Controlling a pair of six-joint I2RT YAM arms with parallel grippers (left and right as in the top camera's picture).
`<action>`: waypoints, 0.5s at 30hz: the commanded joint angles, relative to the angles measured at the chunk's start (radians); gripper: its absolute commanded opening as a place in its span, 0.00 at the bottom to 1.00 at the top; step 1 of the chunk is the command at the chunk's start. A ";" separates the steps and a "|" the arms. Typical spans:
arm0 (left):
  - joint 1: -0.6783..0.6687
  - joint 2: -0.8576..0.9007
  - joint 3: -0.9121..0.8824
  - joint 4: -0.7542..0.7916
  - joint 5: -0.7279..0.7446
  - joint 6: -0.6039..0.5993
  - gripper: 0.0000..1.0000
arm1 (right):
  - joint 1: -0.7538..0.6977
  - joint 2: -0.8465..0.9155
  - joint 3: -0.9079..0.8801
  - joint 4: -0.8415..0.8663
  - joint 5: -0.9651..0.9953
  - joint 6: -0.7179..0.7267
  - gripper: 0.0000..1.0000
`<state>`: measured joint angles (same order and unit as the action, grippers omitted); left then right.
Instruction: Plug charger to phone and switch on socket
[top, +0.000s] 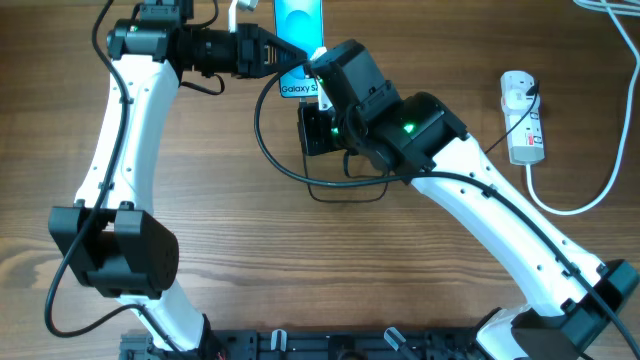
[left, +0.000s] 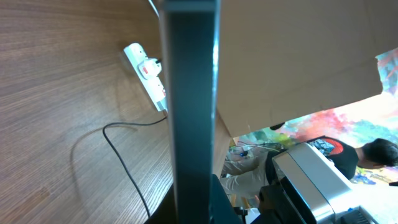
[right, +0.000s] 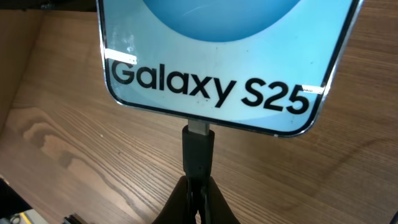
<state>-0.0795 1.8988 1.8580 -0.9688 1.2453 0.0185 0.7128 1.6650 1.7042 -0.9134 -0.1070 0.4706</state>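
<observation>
A wooden table (top: 230, 250) is seen from overhead, with both arms stretched toward its far edge. The left arm (top: 125, 120) is bent in from the left side. The right arm (top: 500, 215) is reached across diagonally from the near right corner.

The phone (top: 298, 20) is held at the far middle of the table, with its teal screen facing up. Its white strip, marked "Galaxy S25", is turned toward the right wrist. The phone is gripped from the side by the left gripper (top: 278, 54), and it appears edge-on as a dark bar in the left wrist view. The fingers themselves are not clearly shown there.

The socket (top: 522, 118) is laid well apart at the far right, with a white plug block (left: 147, 65) seated in it. A thick white cord (top: 590, 200) is trailed from it. The position of its switch cannot be told.

The charger (top: 262, 140) is looped on the wood below the phone. Its connector tip (right: 198, 149) is pinched by the closed fingers of the right gripper (right: 198, 196). The tip is set against the middle of the phone's lower edge, where a sliver of metal is left showing.
</observation>
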 joint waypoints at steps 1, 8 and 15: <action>-0.004 -0.005 0.008 0.003 0.071 0.020 0.04 | -0.001 -0.012 0.006 0.008 0.016 0.003 0.04; -0.004 -0.005 0.008 0.003 0.070 0.027 0.04 | -0.007 -0.012 0.006 0.009 0.016 0.003 0.04; -0.003 -0.005 0.008 0.003 -0.018 0.027 0.04 | -0.007 -0.012 0.006 -0.002 -0.003 0.003 0.04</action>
<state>-0.0795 1.8988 1.8580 -0.9691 1.2564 0.0193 0.7101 1.6650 1.7042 -0.9115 -0.1070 0.4706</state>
